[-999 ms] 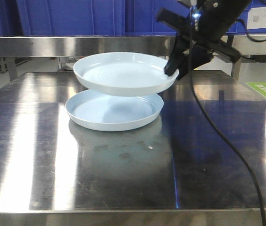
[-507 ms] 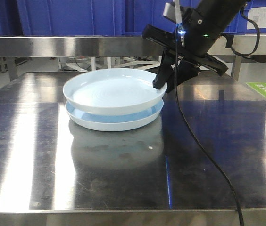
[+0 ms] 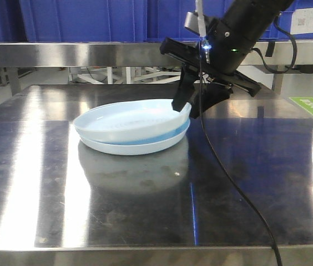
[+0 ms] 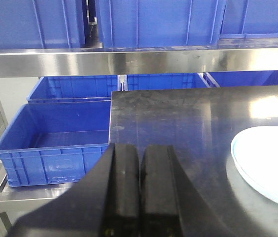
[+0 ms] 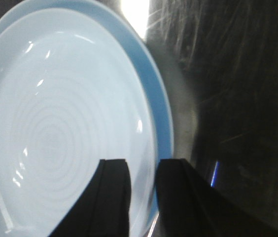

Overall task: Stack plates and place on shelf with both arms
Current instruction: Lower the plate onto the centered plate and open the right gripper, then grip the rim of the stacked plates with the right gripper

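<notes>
Tilting on the lower plate (image 3: 140, 148), upper plate (image 3: 127, 119) sits (rim loose) in the right gripper (image 3: 185, 109).

Our right arm (image 3: 240, 33) slants down from the upper right with a small light glowing near the wrist. The right end effector (image 3: 186, 109) loosely straddles the raised rim of the upper plate (image 3: 126, 119), one finger inside and one outside. Our left end effector (image 4: 140, 150) points forward, its fingers (image 4: 124, 187) pressed flat together.

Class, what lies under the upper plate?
A second plate lies beneath the upper plate, on the steel table. Only its rim band shows; its inside is covered.
</notes>
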`<control>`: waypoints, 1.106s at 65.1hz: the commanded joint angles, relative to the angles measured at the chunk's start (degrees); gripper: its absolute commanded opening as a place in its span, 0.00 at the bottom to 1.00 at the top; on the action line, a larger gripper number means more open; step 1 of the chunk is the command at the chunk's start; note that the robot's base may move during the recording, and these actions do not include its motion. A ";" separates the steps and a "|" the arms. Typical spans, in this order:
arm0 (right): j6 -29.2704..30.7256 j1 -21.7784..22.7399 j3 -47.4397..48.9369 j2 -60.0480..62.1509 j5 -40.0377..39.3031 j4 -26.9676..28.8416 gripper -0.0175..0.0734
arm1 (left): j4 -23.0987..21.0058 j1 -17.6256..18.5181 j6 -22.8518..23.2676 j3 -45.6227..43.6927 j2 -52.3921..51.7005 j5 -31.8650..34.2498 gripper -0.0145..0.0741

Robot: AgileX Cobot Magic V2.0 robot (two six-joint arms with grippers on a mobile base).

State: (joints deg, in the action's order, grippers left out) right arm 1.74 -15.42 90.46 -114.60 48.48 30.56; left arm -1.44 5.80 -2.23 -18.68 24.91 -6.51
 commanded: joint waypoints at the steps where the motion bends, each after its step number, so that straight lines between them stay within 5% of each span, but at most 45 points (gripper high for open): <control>1: 0.14 0.00 1.35 3.25 -1.70 1.66 0.56 | -0.04 -0.07 0.31 -1.70 0.24 4.83 0.26; 31: 0.14 0.00 1.35 3.36 -2.52 -0.81 0.76 | -0.04 -0.07 0.31 -1.70 0.24 4.83 0.26; 72: 0.14 -1.78 1.35 0.93 -4.61 -0.95 0.69 | -0.04 -0.07 0.31 -1.70 0.24 4.83 0.26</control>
State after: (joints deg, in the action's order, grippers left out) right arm 1.63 -16.94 90.46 -116.97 45.59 28.52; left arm -1.44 5.80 -2.23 -18.68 24.91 -6.51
